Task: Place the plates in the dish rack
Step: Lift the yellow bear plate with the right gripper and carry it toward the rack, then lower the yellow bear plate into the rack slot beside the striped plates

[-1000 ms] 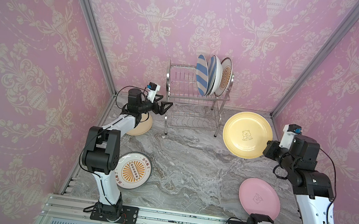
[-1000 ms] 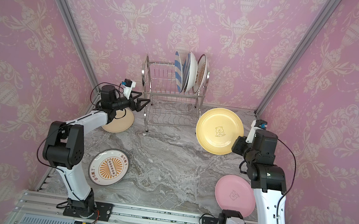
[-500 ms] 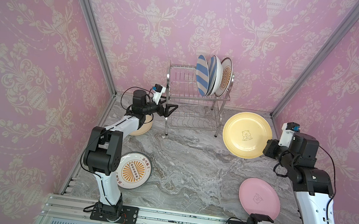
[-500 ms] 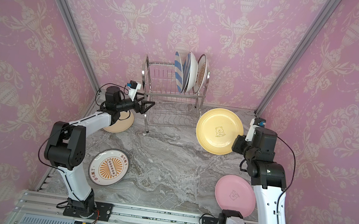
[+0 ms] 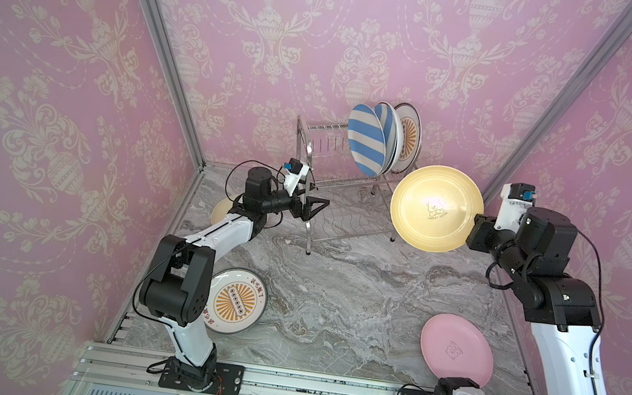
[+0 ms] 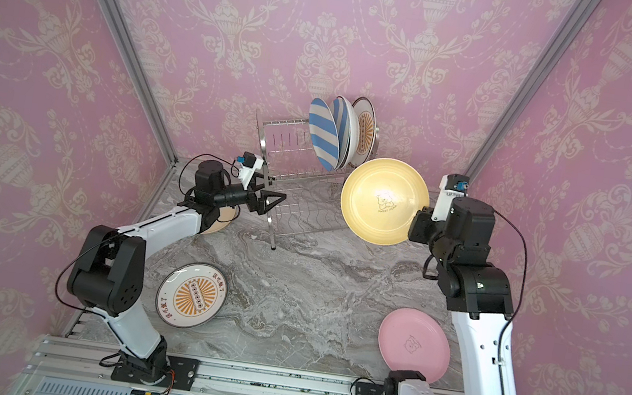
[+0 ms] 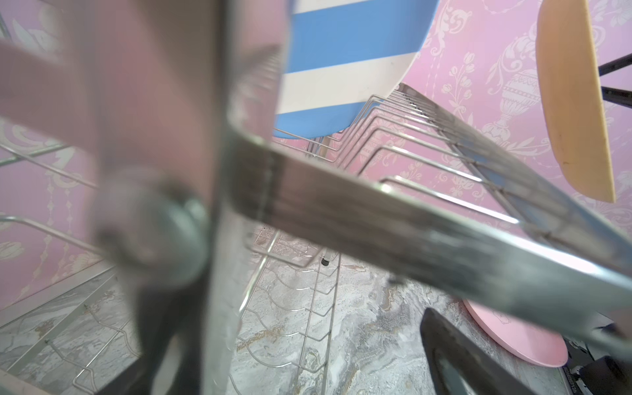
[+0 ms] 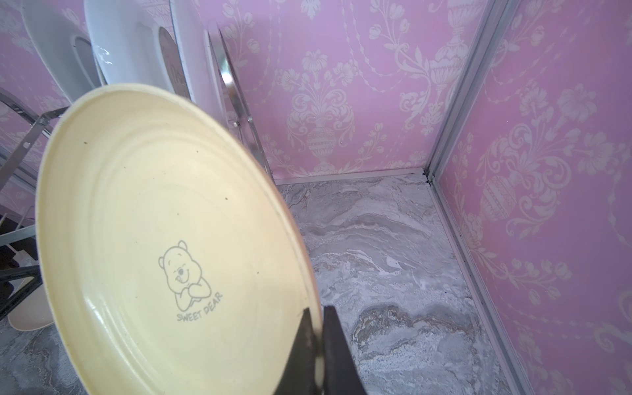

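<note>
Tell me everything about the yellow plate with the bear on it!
The yellow plate is round, pale and glossy, with ring grooves, a little bear drawing and the words SWEET DEAR. It hangs in the air, tilted up on edge, beside the dish rack. The right tool pinches its rim.

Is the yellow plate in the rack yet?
Out. The right gripper holds the yellow plate by its rim, in the air beside the dish rack.
</note>
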{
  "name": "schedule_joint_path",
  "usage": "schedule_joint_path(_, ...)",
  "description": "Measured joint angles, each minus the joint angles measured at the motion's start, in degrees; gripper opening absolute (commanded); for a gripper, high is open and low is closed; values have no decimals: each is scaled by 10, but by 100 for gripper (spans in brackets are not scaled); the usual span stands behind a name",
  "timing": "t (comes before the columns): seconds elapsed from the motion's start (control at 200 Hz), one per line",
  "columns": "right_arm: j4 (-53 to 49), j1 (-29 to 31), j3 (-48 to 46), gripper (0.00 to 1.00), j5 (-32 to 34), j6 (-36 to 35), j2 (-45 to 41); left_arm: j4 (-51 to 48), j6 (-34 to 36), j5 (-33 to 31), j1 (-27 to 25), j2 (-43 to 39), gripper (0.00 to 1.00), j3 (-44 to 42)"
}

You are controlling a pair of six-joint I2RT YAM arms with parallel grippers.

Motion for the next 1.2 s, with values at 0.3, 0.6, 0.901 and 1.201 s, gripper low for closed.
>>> schedule_joint_path(0.3, 76, 139, 99, 0, 106, -68, 71, -43, 10, -31, 0, -75, 99, -51)
schedule_joint_path(0.6, 230, 294, 189, 0, 254, -213, 203, -69, -4, -89, 21, -131, 99, -110)
schedule_joint_path(0.901, 400, 327, 233, 0, 394, -349, 358, -49, -63, -106, 21, -206, 99, -175)
schedule_joint_path(1.201, 539, 343, 309, 0, 480, -489, 466, -34, -97, -106, 21, -254, 99, -214)
